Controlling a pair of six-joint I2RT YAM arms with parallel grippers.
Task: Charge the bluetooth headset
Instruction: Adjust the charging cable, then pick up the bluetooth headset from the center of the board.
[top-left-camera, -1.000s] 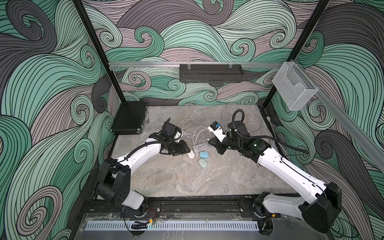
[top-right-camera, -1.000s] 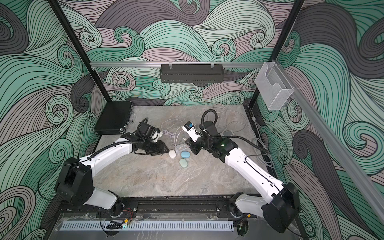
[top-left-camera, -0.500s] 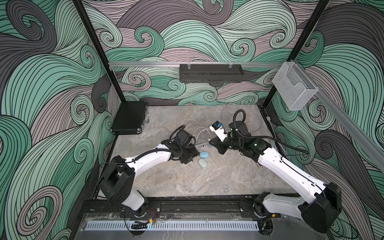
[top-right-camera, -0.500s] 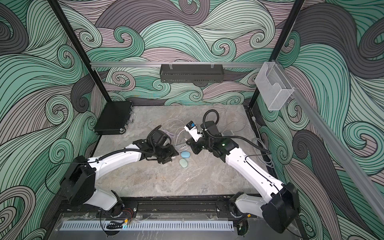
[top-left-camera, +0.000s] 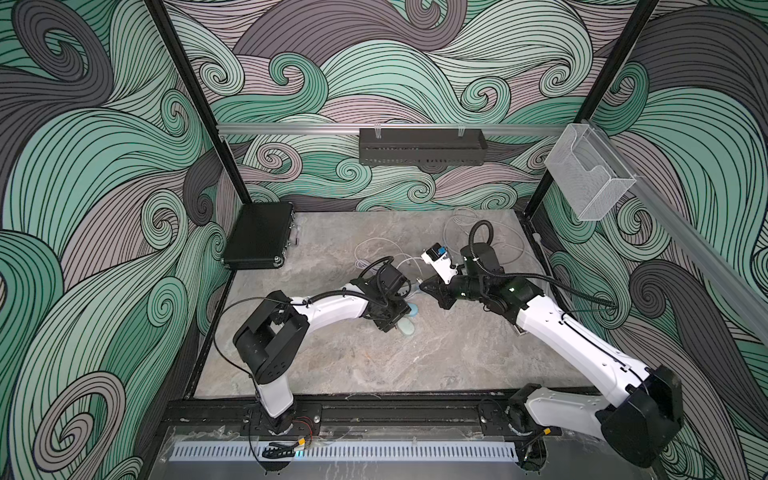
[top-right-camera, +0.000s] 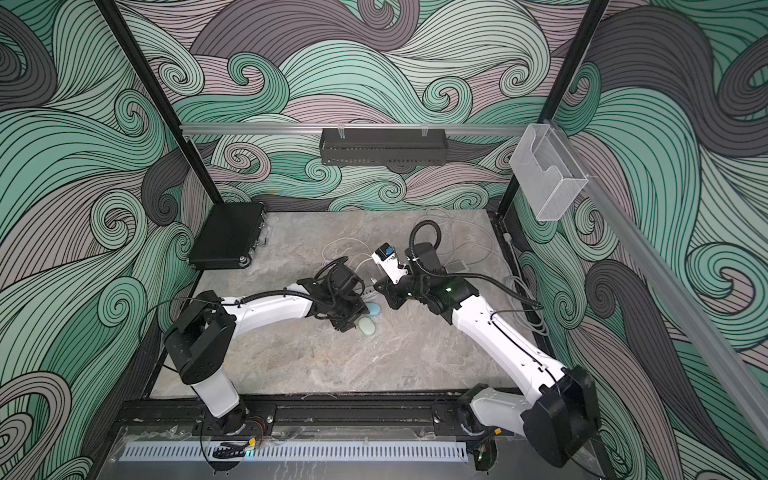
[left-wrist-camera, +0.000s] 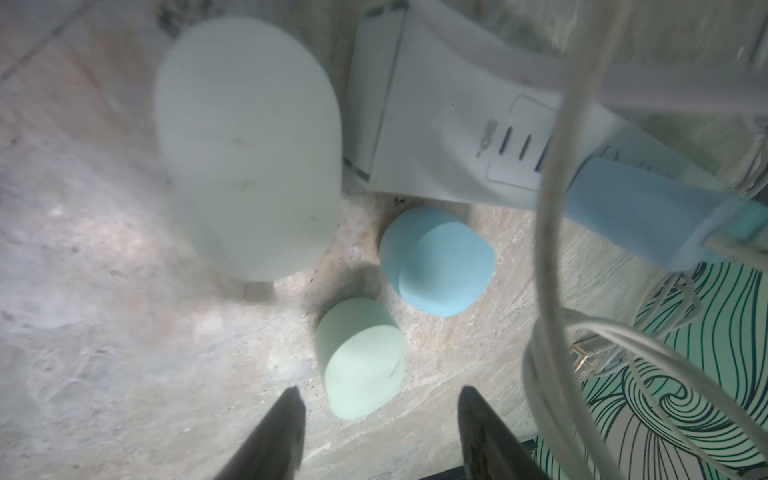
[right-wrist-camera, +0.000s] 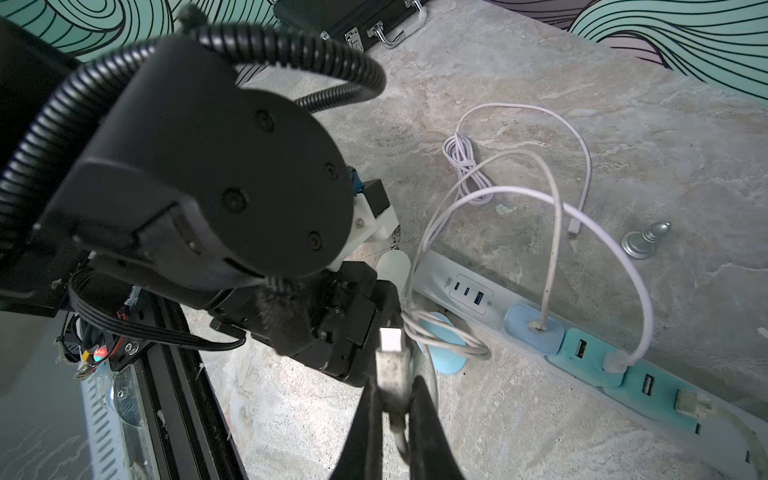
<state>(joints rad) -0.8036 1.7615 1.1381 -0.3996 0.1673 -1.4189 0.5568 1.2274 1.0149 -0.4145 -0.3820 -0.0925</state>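
The left claw hangs over the stone-patterned counter with its fingers spread apart, gripping nothing. Just ahead of its tips, partly between them, lies the mint-green oval headset case. It is flat on the counter, and its long axis runs away from the claw, leaning slightly to one side. A sky-blue oval case sits just beyond it, and a pale whitish case lies further off beside the white power strip. The right claw is clamped on a white charging-cable plug. The plug lies along the fingers and points out past their tips.
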